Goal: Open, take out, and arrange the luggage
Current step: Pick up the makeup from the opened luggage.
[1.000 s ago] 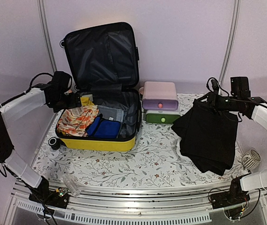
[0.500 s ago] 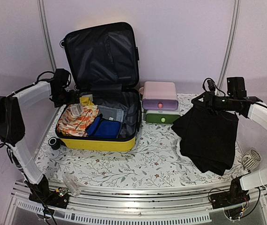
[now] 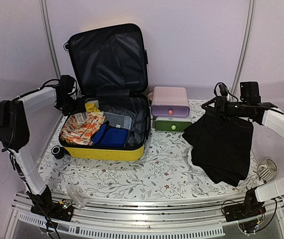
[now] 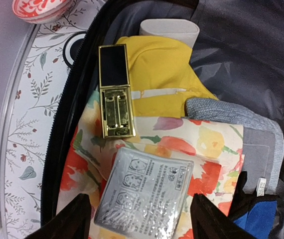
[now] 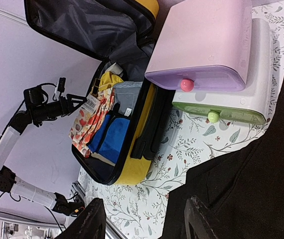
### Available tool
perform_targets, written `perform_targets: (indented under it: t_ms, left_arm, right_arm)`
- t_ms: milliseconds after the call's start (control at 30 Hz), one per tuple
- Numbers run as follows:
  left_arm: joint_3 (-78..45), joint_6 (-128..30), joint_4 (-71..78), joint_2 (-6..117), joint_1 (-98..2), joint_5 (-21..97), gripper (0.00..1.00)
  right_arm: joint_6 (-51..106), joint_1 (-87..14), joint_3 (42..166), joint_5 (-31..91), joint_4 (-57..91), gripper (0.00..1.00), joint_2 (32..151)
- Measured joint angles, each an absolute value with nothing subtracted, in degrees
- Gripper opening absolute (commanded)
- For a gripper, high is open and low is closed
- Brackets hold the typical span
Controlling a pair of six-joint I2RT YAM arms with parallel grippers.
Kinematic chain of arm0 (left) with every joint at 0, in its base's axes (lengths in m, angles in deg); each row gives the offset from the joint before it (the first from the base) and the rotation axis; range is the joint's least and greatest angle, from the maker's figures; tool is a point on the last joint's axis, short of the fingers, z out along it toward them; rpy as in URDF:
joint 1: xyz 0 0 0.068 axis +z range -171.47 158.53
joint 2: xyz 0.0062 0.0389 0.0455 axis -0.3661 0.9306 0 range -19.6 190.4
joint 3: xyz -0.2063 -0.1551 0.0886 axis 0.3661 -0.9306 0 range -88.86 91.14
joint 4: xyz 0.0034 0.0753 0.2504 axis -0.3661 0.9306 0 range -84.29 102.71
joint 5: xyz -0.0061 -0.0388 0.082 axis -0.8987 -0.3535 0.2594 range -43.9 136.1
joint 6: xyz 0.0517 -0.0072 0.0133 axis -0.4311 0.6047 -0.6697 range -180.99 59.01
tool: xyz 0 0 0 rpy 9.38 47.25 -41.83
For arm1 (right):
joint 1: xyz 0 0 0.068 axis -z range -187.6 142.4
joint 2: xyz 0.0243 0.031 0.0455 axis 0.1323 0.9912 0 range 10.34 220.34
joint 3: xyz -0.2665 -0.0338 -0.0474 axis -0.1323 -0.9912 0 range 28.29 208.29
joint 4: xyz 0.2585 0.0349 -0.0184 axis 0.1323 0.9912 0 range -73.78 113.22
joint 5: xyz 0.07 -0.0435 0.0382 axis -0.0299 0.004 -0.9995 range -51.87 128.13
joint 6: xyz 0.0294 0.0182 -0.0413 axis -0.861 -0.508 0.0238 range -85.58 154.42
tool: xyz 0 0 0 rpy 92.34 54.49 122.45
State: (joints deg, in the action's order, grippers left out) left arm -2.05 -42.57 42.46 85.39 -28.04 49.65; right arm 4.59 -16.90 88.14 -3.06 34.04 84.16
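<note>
Left end effector (image 4: 141,200), jaws apart astride a crinkly clear packet (image 4: 147,181) on soft floral cloth (image 4: 209,149); contact unclear, and the slick film may squirt out or drag fabric. Glossy yellow hard-shell luggage (image 3: 104,152) lies open at left on the tabletop (image 3: 157,172). Right end effector (image 5: 146,203), jaws apart beside limp black garment (image 3: 221,149), which may snag.

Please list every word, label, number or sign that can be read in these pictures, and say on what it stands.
No text can be read for certain.
Clear packet in the suitcase: printed lines and small pictures, too blurred to read.
White tag on the grey cloth: too small to read.
</note>
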Motion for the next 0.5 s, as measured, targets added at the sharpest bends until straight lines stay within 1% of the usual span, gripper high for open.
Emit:
perform_targets:
  t_ms: [233,367,500]
  left_arm:
    - [-2.05,-42.53,42.62,86.41,-28.02,48.89,0.73]
    - [-2.05,-42.37,42.94,86.5,-27.91,48.89,0.67]
    - [-2.05,-42.33,42.92,86.5,-27.78,48.45,0.54]
  right_arm:
    - [4.61,-17.18,88.12,-3.15,33.85,0.57,84.73]
    - [4.61,-17.34,88.14,-3.15,33.74,0.57,84.73]
    - [4.61,-17.36,88.12,-3.15,33.76,0.57,84.73]
